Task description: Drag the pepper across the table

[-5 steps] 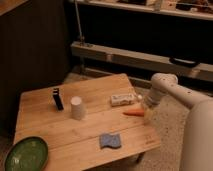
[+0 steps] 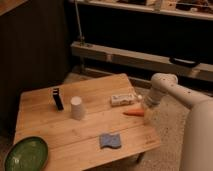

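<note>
meeting the pepper point(image 2: 132, 112) at the desk point(image 2: 90, 131) edge, the tool point(image 2: 147, 115) seems about to drag; its grip i cannot tell. next: a low, steady sweep.

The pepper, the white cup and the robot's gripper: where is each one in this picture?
pepper point(image 2: 133, 112): camera view, middle of its orange body.
white cup point(image 2: 77, 108): camera view, middle of its side wall.
gripper point(image 2: 148, 116): camera view, its tip, right at the pepper's thick end.
</note>
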{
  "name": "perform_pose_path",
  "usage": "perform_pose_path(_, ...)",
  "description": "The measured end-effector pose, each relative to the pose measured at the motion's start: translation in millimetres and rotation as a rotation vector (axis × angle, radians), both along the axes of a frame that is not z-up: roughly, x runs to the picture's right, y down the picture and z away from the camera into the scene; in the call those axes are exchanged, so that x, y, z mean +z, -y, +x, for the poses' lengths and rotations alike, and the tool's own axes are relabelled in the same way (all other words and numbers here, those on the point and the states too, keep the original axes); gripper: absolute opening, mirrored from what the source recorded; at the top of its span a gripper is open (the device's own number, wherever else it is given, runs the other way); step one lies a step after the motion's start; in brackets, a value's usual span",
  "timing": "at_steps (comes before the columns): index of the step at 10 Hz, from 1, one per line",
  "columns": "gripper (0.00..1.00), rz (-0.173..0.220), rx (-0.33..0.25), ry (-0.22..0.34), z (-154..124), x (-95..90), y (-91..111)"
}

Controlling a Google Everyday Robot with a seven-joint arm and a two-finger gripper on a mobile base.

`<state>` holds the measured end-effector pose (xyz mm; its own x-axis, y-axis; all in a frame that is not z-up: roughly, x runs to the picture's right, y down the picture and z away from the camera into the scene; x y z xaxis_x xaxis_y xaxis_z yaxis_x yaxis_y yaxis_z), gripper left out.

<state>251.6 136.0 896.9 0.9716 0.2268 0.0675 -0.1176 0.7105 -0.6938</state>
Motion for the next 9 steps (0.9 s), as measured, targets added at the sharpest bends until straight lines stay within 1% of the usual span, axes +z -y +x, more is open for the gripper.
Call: perform_pose_path(9, 0.8, 0.0, 0.0, 0.0, 0.0, 0.0, 0.0)
